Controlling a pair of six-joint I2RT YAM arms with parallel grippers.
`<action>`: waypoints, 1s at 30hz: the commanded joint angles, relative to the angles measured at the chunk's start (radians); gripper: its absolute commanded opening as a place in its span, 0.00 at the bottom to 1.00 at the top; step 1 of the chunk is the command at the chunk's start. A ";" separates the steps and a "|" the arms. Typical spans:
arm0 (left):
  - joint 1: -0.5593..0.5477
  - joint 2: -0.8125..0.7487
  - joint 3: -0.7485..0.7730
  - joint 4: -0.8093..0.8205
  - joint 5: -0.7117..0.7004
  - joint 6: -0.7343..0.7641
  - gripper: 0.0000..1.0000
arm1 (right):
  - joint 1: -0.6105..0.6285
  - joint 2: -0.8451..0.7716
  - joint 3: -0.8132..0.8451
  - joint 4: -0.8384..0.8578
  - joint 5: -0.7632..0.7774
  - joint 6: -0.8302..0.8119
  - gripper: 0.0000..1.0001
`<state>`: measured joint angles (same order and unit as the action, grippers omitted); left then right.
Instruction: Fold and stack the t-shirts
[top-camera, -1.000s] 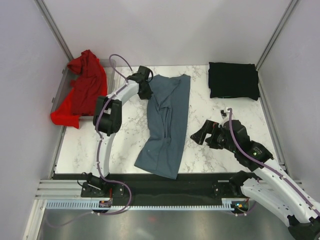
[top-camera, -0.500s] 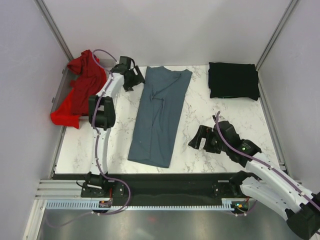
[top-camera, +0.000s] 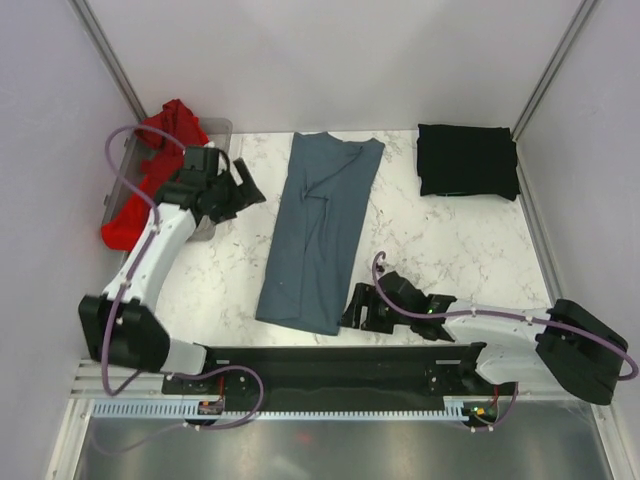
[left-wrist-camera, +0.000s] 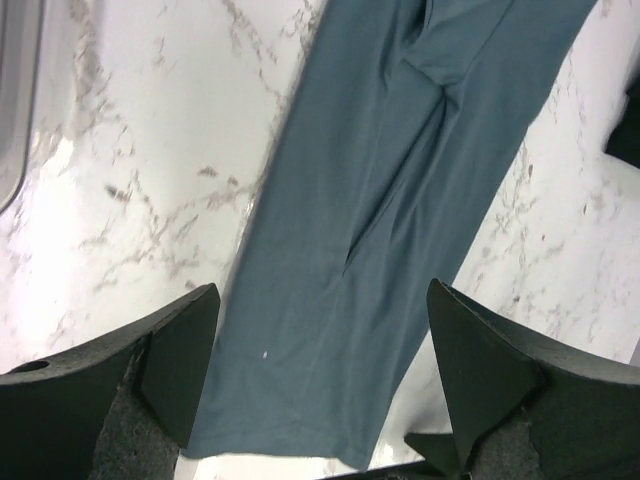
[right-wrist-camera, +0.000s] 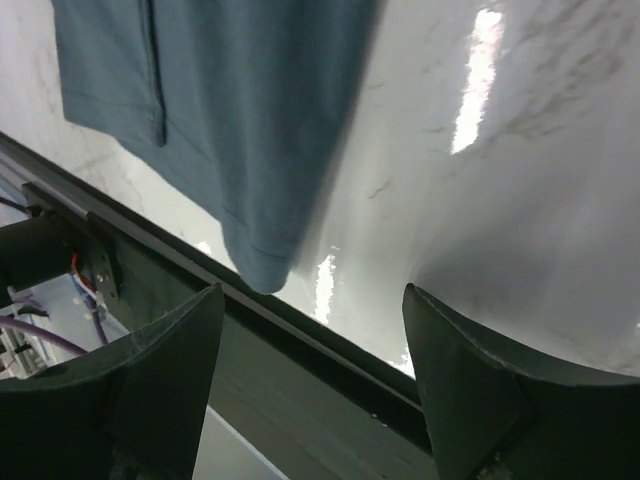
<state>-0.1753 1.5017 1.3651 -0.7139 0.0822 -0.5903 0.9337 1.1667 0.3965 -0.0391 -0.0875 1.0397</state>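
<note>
Now, blue-grey t-shirt (top-camera: 320, 235): folded lengthwise into a long strip, lying flat on the middle of the marble table (top-camera: 440, 240), from far edge to near edge.
Black t-shirt (top-camera: 467, 160): folded into a neat square at the far right corner.
Red t-shirt (top-camera: 165, 150): crumpled, draped over the clear bin (top-camera: 222, 128) at far left.
Left pincer (top-camera: 248, 190): spread wide, empty, between bin and strip.
Right pincer (top-camera: 352, 308): spread, empty, low just beside the strip's near right corner.

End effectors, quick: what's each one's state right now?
Left end effector: open, holding nothing.
Right end effector: open, holding nothing, near the blue-grey shirt corner.
</note>
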 joint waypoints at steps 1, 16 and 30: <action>0.005 -0.131 -0.165 -0.004 0.004 -0.022 0.91 | 0.054 0.071 -0.015 0.241 0.028 0.085 0.80; -0.029 -0.596 -0.816 0.117 0.096 -0.203 0.80 | 0.123 0.147 -0.025 0.208 0.133 0.117 0.00; -0.432 -0.626 -0.977 0.240 -0.016 -0.433 0.77 | 0.123 -0.160 -0.094 -0.081 0.219 0.117 0.00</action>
<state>-0.5743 0.8726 0.4126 -0.5671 0.0982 -0.9360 1.0519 1.0351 0.3218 -0.0708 0.1085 1.1557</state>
